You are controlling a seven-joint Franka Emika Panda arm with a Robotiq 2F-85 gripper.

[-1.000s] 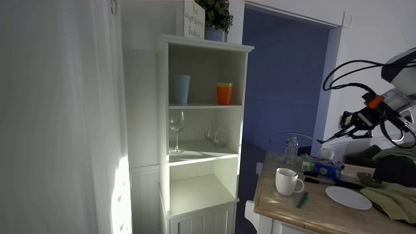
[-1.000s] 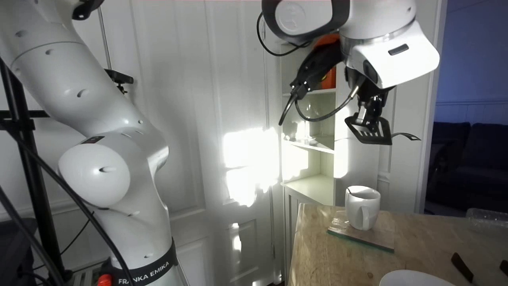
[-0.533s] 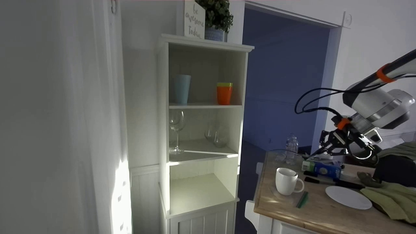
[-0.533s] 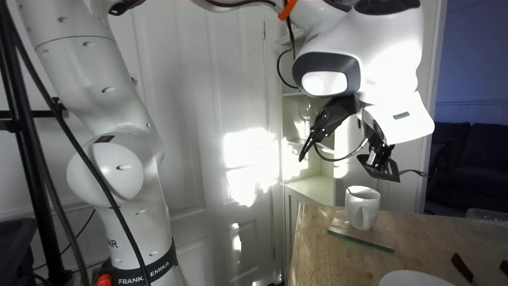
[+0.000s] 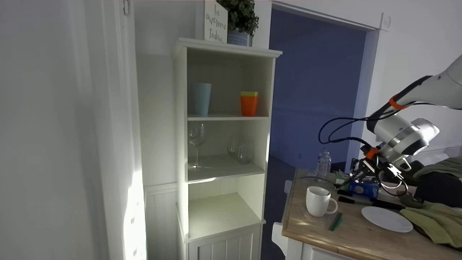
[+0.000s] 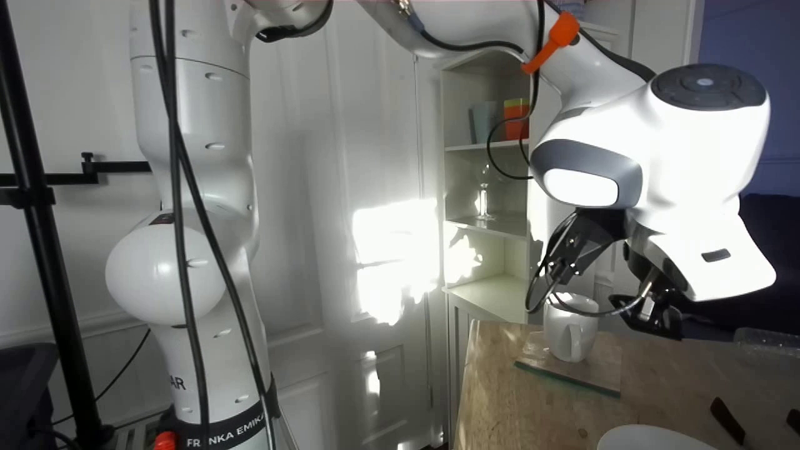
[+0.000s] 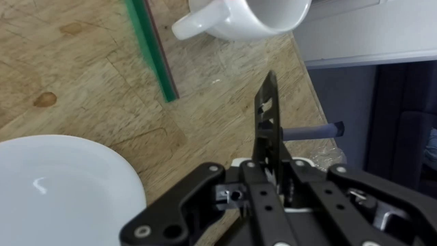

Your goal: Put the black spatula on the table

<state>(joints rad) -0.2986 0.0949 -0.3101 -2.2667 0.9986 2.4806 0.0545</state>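
My gripper point(image 7: 269, 167) is shut on the black spatula point(image 7: 268, 109) in the wrist view. Its fingers grip the slotted blade, which stands on edge. The handle point(image 7: 309, 132) points away past the table's edge. In an exterior view the spatula's thin handle point(image 5: 317, 178) reaches out from the gripper point(image 5: 346, 183) behind the mug. In an exterior view the gripper point(image 6: 650, 312) hangs low, right of the mug, with the blade point(image 6: 669, 326) partly hidden. The tan wooden table point(image 7: 85, 75) lies below; it shows in both exterior views point(image 5: 306, 233) point(image 6: 512, 406). The exact height gap cannot be told.
A white mug point(image 5: 317, 203) stands close to the spatula. A green-edged clear piece point(image 5: 335, 221), a white plate point(image 5: 387, 219), a bottle point(image 5: 323, 164), a blue box point(image 5: 362, 189), black-handled utensils point(image 5: 386, 205) and a green cloth point(image 5: 429, 220) lie on the table. A white shelf point(image 5: 223, 216) stands beside it.
The arm has lowered the spatula from high above to just above the table area. In an exterior view it has moved down and a little left, with the grip kept.
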